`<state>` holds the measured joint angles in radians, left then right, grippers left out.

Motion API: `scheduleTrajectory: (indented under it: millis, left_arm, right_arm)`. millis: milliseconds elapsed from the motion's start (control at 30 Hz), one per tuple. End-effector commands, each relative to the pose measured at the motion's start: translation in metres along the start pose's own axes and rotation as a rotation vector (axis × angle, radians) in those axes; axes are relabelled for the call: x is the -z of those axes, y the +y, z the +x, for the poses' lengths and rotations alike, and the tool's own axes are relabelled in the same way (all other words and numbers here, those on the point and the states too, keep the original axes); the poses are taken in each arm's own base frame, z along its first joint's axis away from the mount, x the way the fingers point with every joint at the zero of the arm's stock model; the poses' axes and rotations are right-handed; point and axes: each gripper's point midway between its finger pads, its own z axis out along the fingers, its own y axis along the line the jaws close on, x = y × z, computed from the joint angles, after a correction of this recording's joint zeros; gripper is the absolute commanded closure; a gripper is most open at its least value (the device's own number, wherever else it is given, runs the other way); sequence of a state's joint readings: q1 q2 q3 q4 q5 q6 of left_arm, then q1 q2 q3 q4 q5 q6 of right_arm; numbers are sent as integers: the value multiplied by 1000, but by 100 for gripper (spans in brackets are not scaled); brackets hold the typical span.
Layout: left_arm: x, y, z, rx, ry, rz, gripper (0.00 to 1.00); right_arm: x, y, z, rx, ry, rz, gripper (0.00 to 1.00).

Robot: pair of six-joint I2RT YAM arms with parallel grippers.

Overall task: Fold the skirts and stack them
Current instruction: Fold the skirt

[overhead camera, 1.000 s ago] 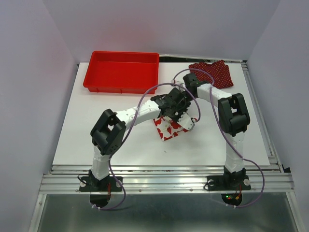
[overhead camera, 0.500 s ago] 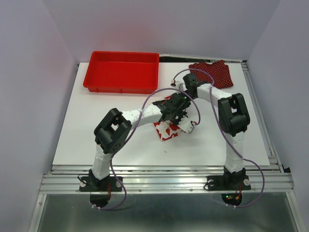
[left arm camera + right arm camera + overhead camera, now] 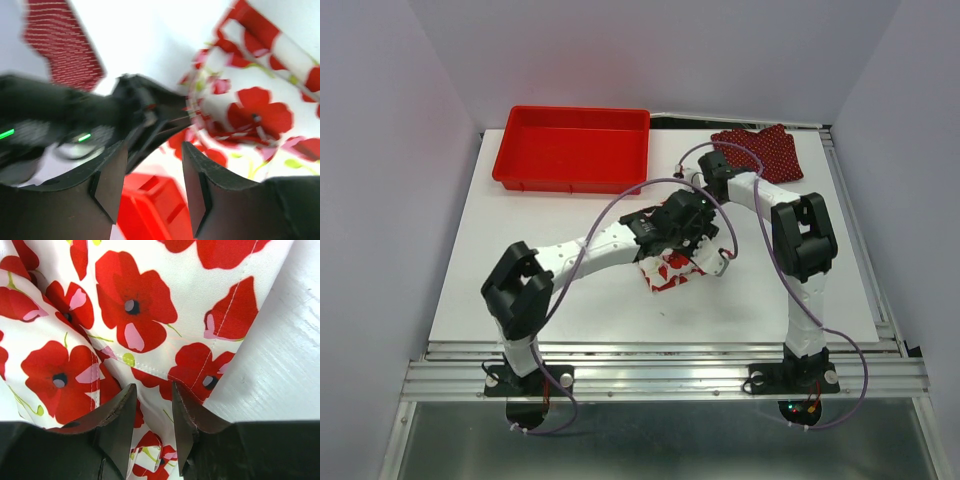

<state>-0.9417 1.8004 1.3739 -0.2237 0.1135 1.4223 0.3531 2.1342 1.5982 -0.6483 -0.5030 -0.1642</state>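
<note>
The right gripper (image 3: 150, 396) has its two fingers drawn close together, and a fold of the flowered skirt (image 3: 135, 315) runs into the narrow gap between them, but it is not grasping this cloth. Around the fingers the white fabric with big red flowers is bunched into soft folds, and a stitched hem crosses it. To the right of the cloth, a bare part of the white table (image 3: 285, 365) shows.

The left gripper (image 3: 154, 147) has its fingers held apart and nothing sits between them. Through the gap one sees only a blurred dark part of the other arm and a piece of the red tray (image 3: 150, 215). The flowered skirt lies to the right of these fingers, near them, but I cannot tell if it touches them.

From above, both grippers meet over the middle of the table, and the flowered skirt lies as a small crumpled bundle just under and in front of them. The dotted skirt (image 3: 760, 152), dark red, lies at the far right corner of the table, well apart from the first one. The tray stands at the far left side.
</note>
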Motion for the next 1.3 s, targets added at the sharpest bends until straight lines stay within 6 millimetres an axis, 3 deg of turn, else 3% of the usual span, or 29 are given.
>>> scheduleTrajectory:
  millis: [0,67,200,267,367,467,500,833,967,1267]
  left_arm:
    - [56,57,-18,35,-45,-187,42]
    - [75,59,-26,42,-77,-187,42]
    - [107,44,-38,160,-170,-118,44]
    - [120,26,-31,257,-213,-66,45]
    - [120,-4,-11,370,-219,-11,53]
    - [111,-30,4,441,-230,39,60]
    - [103,-42,9,443,-220,45,60]
    - [55,-85,48,249,-147,112,58]
    - [39,-92,55,181,-136,128,67]
    - [12,-85,67,152,-106,103,66]
  right_arm:
    - [15,-7,-24,20,-47,57,60]
    - [20,-3,-32,29,-70,51,60]
    - [36,7,-50,48,-123,36,58]
    - [45,10,-59,61,-144,45,58]
    - [58,13,-69,75,-174,61,57]
    - [63,12,-77,80,-190,80,57]
    - [60,3,-74,67,-176,96,57]
    - [24,-20,-55,25,-89,114,57]
    - [17,-23,-52,13,-74,110,58]
    - [10,-26,-50,3,-67,104,58]
